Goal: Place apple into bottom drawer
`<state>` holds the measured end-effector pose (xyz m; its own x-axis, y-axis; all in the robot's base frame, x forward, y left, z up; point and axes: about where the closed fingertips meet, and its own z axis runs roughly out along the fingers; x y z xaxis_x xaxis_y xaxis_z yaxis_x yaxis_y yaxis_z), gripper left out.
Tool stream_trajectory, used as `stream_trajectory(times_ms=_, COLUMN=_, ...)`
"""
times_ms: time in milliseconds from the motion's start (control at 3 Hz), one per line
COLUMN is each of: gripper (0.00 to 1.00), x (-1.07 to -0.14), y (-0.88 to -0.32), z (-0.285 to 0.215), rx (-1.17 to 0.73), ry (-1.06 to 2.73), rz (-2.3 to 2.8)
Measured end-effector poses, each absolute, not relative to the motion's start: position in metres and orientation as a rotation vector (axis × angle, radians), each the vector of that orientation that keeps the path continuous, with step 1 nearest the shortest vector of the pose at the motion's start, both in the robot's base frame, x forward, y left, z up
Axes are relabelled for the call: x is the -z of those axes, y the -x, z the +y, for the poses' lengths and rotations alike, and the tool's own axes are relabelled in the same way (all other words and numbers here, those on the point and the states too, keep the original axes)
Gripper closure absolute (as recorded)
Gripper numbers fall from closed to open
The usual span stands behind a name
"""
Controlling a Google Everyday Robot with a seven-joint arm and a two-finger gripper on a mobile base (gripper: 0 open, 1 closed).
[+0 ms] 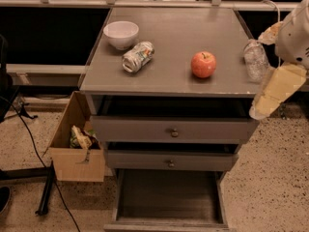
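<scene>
The red-orange apple (203,64) stands on the grey cabinet top (169,79), right of the middle. The bottom drawer (169,197) is pulled out at floor level, and its dark inside shows nothing in it. My gripper (263,108) hangs at the right edge of the view, beside the cabinet's right front corner. It is to the right of the apple and higher than it, apart from it and holding nothing that shows.
A white bowl (121,34) and a crushed can (137,56) lie at the top's left. A clear plastic bottle (254,59) lies at its right edge, near my arm. Two knobbed drawers (174,132) stand slightly open. A cardboard box (77,144) sits on the floor at left.
</scene>
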<state>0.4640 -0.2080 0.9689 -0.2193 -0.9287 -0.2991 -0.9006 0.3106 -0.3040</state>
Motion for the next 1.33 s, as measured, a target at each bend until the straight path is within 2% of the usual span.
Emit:
stream_trajectory(times_ms=1000, gripper=0.0, x=-0.933, y=-0.575, z=-0.191, rx=0.07, ry=1.394, rz=2.101)
stream_trajectory(times_ms=1333, gripper=0.0, x=-0.932, y=-0.575, z=-0.191, rx=0.07, ry=1.394, rz=2.101)
